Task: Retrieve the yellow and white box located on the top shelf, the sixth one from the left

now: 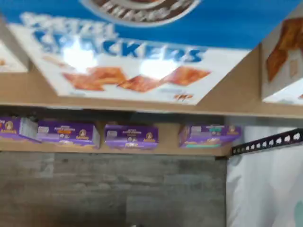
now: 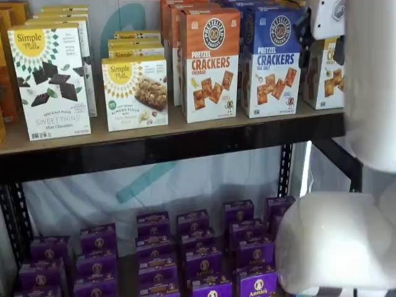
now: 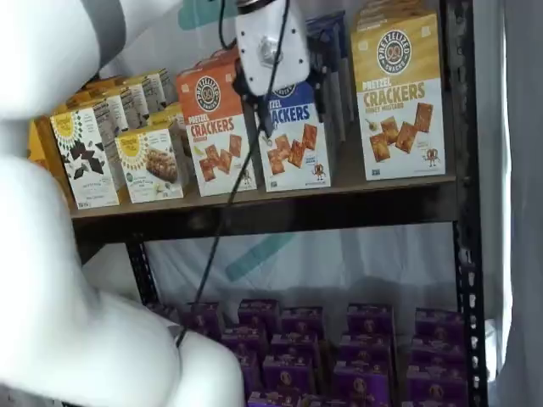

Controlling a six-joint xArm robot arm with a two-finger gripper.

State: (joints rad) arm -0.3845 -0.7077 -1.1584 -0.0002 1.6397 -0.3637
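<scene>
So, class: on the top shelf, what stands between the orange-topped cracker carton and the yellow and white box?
In a shelf view, the blue-topped cracker carton stands between the orange-topped cracker carton and the yellow and white box, with the gripper's white body before it.

The yellow and white box (image 3: 399, 95) stands rightmost on the top shelf (image 3: 280, 208).

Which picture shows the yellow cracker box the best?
A shelf view shows the yellow and white box best: its whole front faces the camera, unblocked. In a shelf view, the robot's white arm covers most of it. The wrist view catches only a blurry corner.
</scene>
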